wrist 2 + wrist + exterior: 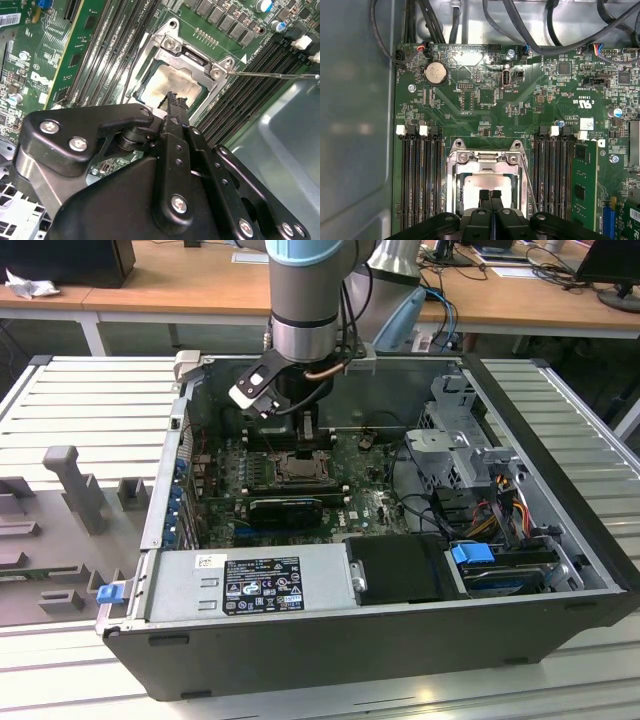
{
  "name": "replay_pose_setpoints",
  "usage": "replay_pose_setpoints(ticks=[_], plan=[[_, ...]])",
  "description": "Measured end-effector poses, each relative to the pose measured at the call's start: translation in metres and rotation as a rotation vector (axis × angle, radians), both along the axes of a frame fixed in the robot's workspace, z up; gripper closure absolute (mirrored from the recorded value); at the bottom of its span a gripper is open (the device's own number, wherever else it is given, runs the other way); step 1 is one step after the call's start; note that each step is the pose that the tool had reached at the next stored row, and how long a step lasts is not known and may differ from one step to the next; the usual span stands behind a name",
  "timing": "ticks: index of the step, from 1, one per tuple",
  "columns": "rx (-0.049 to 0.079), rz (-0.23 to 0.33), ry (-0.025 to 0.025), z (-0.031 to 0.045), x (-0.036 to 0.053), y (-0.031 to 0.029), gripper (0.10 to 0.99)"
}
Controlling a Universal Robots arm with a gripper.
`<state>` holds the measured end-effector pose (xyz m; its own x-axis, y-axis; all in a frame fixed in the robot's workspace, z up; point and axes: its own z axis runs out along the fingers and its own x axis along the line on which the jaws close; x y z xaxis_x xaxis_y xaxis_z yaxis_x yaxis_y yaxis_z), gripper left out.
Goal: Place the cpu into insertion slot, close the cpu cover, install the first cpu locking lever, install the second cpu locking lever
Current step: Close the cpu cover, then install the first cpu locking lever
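While the exterior view showed the arm (305,290) reaching straight down into the open computer case (300,645), the insertion slot (300,467) near the motherboard's (485,107) middle was small and dim there. Both wrist views gave the detail: gripper (490,194) fingers pressed together, nothing between them, tips just above the cpu (487,181). The cpu sat in the slot, framed by the cpu cover (456,187). The second wrist view showed a thin locking lever (272,75) sticking out sideways. The gripper body hid the slot's near edge.
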<state>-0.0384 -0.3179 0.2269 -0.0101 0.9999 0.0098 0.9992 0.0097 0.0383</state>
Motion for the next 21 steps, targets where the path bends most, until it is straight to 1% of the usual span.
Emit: replay_pose_setpoints(ticks=[4,8,9,13,16,18,21], plan=[[0.0,0.0,0.0,0.0,-0.0011,0.0,0.98],[0.0,0.0,0.0001,0.0007,-0.004,-0.0001,0.98],[0.0,0.0,0.0,0.0034,-0.004,0.0,0.98],[0.0,0.0,0.0,0.0074,-0.004,0.0,0.98],[0.0,0.0,0.0,0.0115,-0.004,0.0,0.98],[0.0,0.0,0.0,0.0157,-0.004,0.0,0.98],[0.0,0.0,-0.0001,0.0179,-0.004,0.0,0.98]])
